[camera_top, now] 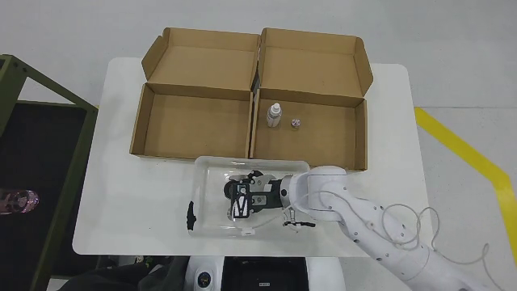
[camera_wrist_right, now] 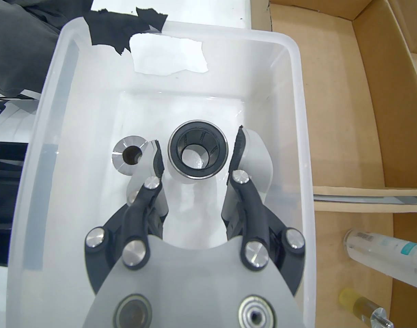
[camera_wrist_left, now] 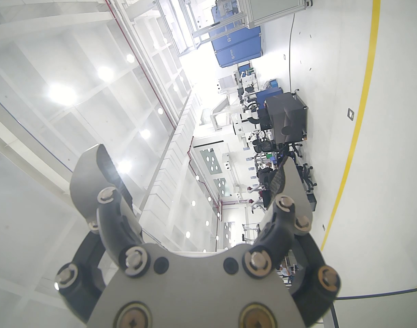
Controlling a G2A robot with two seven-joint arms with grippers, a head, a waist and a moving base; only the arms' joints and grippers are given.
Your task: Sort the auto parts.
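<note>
While right gripper point(camera_wrist_right: 197, 155) sits in the clear bin point(camera_wrist_right: 299, 104) at the table's point(camera_top: 137, 210) near edge, its jaws straddle the black bearing point(camera_wrist_right: 181, 145), unclosed | silver collet point(camera_wrist_right: 129, 155) beside | left gripper point(camera_wrist_left: 191, 158) spread, empty.

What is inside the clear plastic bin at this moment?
Two parts: a black ring-shaped bushing standing within the open right tool, and a smaller silver collet beside it. The bin floor beneath the tool's body is covered, so anything there cannot be seen.

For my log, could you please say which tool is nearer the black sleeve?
Right: the right tool straddles the black sleeve; the left tool points up at the ceiling, away.
</note>
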